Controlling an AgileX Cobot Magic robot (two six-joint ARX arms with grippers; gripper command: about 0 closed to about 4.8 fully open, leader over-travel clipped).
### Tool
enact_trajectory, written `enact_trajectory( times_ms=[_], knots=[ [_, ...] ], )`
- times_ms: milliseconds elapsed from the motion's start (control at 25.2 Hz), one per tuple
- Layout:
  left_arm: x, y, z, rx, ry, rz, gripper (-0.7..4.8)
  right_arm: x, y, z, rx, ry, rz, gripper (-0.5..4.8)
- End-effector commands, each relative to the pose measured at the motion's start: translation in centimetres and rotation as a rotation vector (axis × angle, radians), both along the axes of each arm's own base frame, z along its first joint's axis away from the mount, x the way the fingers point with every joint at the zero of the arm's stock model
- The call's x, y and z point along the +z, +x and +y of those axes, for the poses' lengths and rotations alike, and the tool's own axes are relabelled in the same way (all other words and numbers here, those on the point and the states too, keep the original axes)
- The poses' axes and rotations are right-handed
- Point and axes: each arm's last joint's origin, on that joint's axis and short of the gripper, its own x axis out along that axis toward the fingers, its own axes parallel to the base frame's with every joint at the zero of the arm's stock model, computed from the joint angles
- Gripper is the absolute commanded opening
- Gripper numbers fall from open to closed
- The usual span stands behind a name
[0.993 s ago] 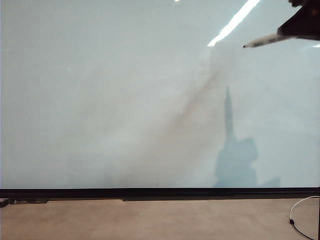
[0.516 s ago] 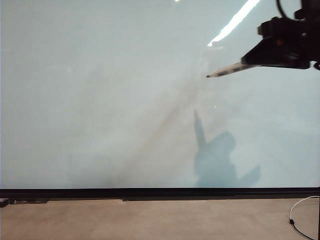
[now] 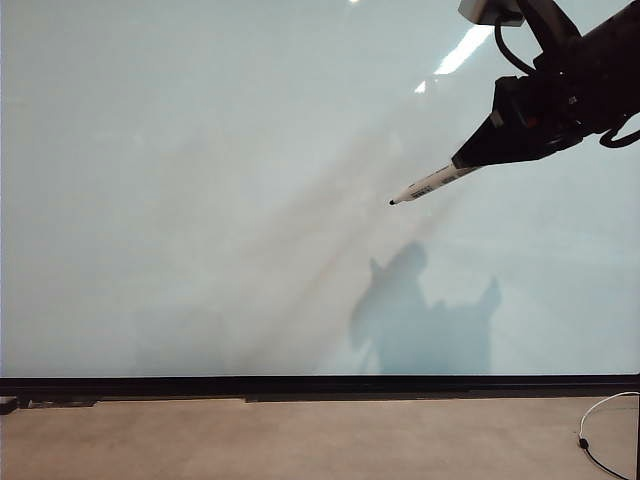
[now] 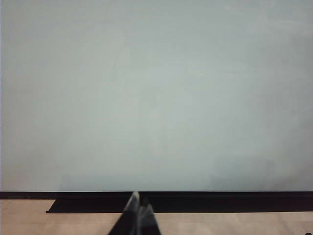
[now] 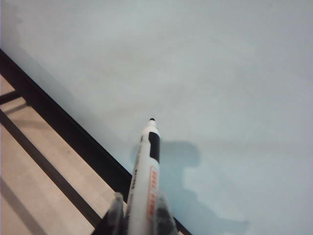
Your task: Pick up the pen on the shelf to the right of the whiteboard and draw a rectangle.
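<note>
In front of the whiteboard (image 3: pixel 200 200), toward its upper right in the exterior view, the right gripper (image 3: pixel 470 155) is clamping the rear of the pen (image 3: pixel 425 185). The barrel is slanting down and leftward out of the jaws, its black tip hanging clear of the surface; the shadow on the whiteboard is sitting well apart from the tip. No rectangle is showing on the whiteboard.

In the left wrist view, the left gripper (image 4: pixel 138 210) is sitting off the whiteboard (image 4: pixel 156 98), below its black bottom edge, fingertips together and carrying nothing.

In the right wrist view, the right gripper (image 5: pixel 139 213) is pinching the pen (image 5: pixel 146 166) between both fingers, the long axis running straight ahead toward the whiteboard (image 5: pixel 220 73). Judgement: the right arm alone is placed to draw; the tip must travel along its own axis to touch the whiteboard.
</note>
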Motion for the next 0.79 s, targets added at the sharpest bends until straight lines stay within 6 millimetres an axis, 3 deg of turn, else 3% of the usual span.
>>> enact_trajectory(
  times_ms=[40,794],
  knots=[
    [0.2,0.0,0.0,-0.004,0.004,-0.009,-0.04,0.2,0.1,0.1,0.020,-0.029,-0.036,-0.05],
    [0.2,0.0,0.0,-0.004,0.004,-0.009,-0.04,-0.4,4.4,4.0,0.151,-0.112,-0.012,-0.05]
  ],
)
